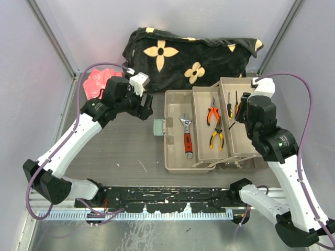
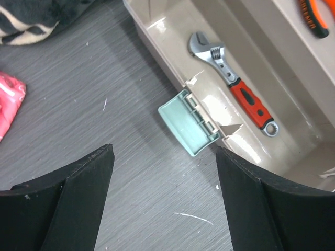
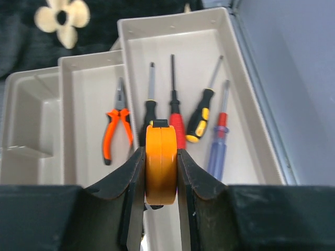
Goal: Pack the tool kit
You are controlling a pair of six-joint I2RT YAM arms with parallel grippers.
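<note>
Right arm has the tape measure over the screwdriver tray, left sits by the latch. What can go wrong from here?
1. The right gripper pinches the orange tape measure on edge above the tray of screwdrivers; released there, it may land on them and roll or sit too high.
2. The open left gripper hovers near the green latch sticking out from the toolbox; a sweep could snag it and drag the box.

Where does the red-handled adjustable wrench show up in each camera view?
Top external: the silver adjustable wrench with a red handle lies in the leftmost compartment, near the centre of the frame.
Left wrist: the wrench lies diagonally at the upper right, in that same compartment.
Right wrist: not in it.
Shared landmark: the beige plastic toolbox.
</note>
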